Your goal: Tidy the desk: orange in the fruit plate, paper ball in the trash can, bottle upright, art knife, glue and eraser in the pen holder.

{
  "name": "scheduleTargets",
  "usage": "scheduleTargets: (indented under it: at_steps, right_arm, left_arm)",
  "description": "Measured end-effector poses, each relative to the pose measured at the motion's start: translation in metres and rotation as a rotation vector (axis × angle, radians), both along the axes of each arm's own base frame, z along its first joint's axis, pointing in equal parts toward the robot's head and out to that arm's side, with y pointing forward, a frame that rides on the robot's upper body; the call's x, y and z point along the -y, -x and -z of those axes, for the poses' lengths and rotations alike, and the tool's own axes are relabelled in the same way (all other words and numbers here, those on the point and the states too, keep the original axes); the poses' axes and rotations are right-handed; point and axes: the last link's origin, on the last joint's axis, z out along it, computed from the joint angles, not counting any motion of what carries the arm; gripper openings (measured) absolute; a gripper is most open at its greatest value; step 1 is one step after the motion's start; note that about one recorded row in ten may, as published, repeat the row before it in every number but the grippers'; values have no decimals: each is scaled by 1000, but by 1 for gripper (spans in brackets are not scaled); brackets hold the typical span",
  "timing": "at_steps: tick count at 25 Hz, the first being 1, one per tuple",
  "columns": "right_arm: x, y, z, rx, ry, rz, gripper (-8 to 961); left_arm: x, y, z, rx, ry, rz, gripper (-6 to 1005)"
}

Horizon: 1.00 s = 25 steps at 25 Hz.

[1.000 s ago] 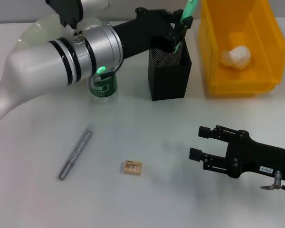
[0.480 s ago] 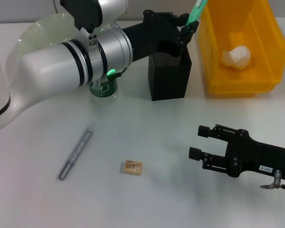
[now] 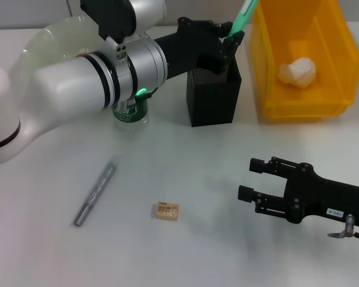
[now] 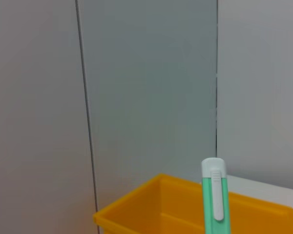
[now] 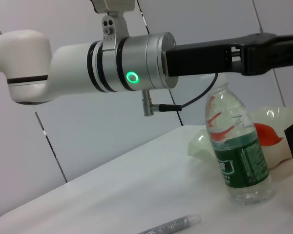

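Note:
My left gripper (image 3: pixel 228 40) is shut on the green art knife (image 3: pixel 240 21), holding it tilted over the open top of the black mesh pen holder (image 3: pixel 213 95). The knife's white slider (image 4: pixel 215 195) stands before the yellow trash can (image 4: pixel 161 204). The paper ball (image 3: pixel 297 72) lies inside the trash can (image 3: pixel 299 104). The bottle (image 3: pixel 130 112) stands upright, half hidden by my left arm. The orange (image 5: pixel 270 134) sits in the fruit plate (image 5: pixel 199 144). The tan eraser (image 3: pixel 167 210) and the glue (image 3: pixel 96 191), a grey pen-shaped stick, lie on the table. My right gripper (image 3: pixel 250 179) hovers open at the front right.
My left forearm (image 3: pixel 96 78) spans the back of the table above the bottle and the fruit plate's rim (image 3: pixel 45 36). The trash can stands just right of the pen holder. White tabletop lies between the eraser and my right gripper.
My left arm has shifted a little to the right and down, carrying the green knife with it above the pen holder. The right arm has stayed still.

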Motion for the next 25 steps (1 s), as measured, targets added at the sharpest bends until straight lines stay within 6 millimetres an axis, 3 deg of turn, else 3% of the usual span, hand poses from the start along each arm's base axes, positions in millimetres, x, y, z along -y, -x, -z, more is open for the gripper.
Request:
scheduleTargets:
  at_steps: [21, 23, 25]
  right_arm:
    - [0, 0, 0, -3, 0, -1, 729]
    - [0, 0, 0, -3, 0, -1, 729]
    - [0, 0, 0, -3, 0, -1, 729]
  left_arm:
    - [-1, 2, 6, -26, -1, -7, 216]
    - [-1, 2, 5, -26, -1, -6, 304]
    - [0, 1, 5, -22, 0, -2, 317]
